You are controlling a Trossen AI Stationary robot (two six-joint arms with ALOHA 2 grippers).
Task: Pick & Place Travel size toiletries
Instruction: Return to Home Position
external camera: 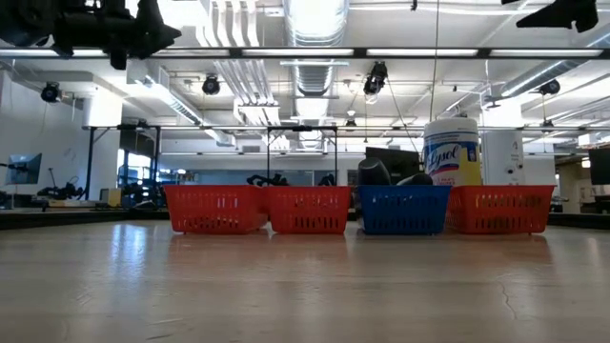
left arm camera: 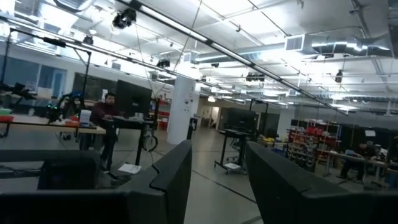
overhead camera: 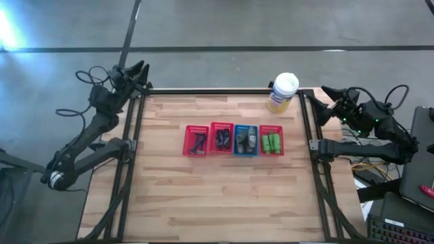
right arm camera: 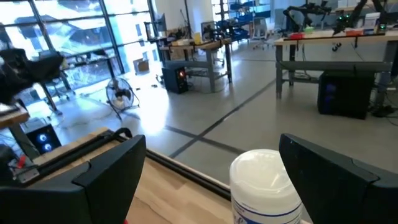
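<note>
The toiletries lie sorted in four small mesh baskets in a row at the table's middle. Thin black razors (overhead camera: 197, 141) fill the left red basket, dark sachets (overhead camera: 222, 139) the second red one, grey-black tubes (overhead camera: 245, 139) the blue one and bright green bottles (overhead camera: 271, 142) the right red one. My left gripper (overhead camera: 140, 70) is open and empty, raised over the table's far left corner. My right gripper (overhead camera: 328, 94) is open and empty, raised at the far right corner beside the canister.
A yellow canister with a white lid (overhead camera: 283, 92) stands at the far edge, right of middle; it also shows in the right wrist view (right arm camera: 264, 186). The bare wooden tabletop (overhead camera: 217, 196) spreads in front of the baskets. A person sits at a desk in the room beyond (left arm camera: 102, 115).
</note>
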